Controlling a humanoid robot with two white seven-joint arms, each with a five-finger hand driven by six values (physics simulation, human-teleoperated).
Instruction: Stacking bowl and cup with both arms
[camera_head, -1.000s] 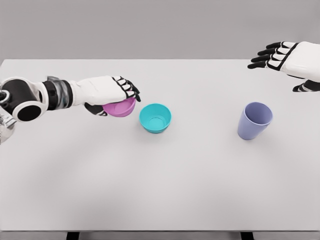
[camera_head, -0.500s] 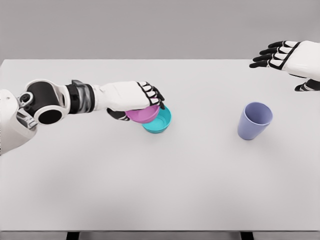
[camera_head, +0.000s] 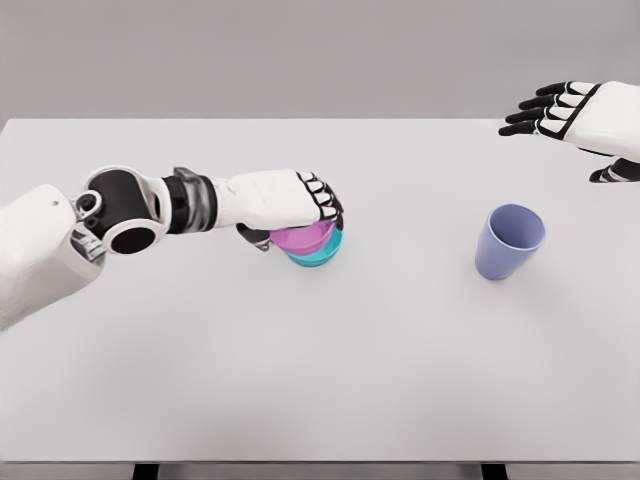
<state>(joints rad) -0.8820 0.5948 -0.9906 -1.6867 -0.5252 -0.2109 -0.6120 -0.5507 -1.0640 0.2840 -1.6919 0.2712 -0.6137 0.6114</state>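
Two bowls, one cup on counter (camera_head: 320, 380). Left robot hand (camera_head: 285, 200) grips pink bowl (camera_head: 303, 237), held just over teal bowl (camera_head: 322, 256). Right robot hand (camera_head: 575, 115) open, well apart from lavender cup (camera_head: 508, 241).

Single head view — high, angled down over table (camera_head: 400, 350).

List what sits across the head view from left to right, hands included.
left hand, shut on the pink bowl → purple cup → right hand, open above the table's far right. The teal bowl lies under the pink one, so it has no separate place.
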